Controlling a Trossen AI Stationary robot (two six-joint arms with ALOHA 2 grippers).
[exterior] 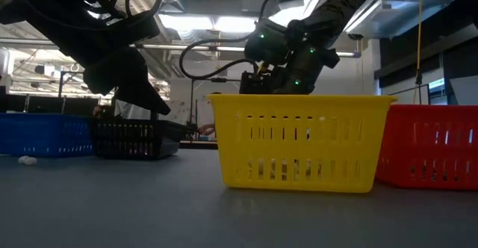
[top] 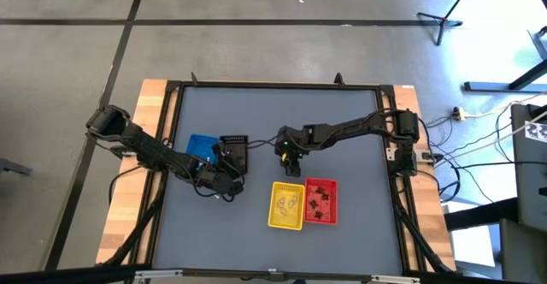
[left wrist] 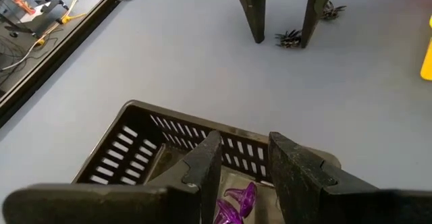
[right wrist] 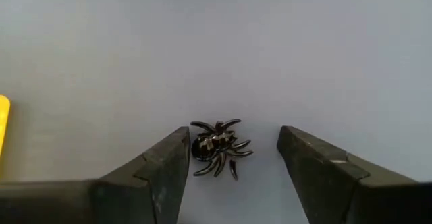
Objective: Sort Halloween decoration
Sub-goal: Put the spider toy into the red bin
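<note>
Right gripper (right wrist: 233, 158) open around black spider (right wrist: 218, 147) on grey tabletop (right wrist: 216, 42).

spider (right wrist: 217, 146): lay on the table (right wrist: 270, 48), between the right gripper (right wrist: 233, 166) fingers
baskets (top: 302, 204): stood side by side

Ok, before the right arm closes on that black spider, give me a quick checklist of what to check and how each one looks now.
1. Right gripper open: ok, its fingers stand wide apart.
2. Black spider between the fingers: ok, though it lies closer to one finger than the other.
3. Spider free of neighbours: ok, a second spider lies apart from it on the table.
4. Red basket with the other black spiders open from above: ok, nothing over it.
5. Left gripper out of the way: ok, it is over the black basket, above purple trinkets.
6. Fingertips touching the table: cannot tell.
</note>
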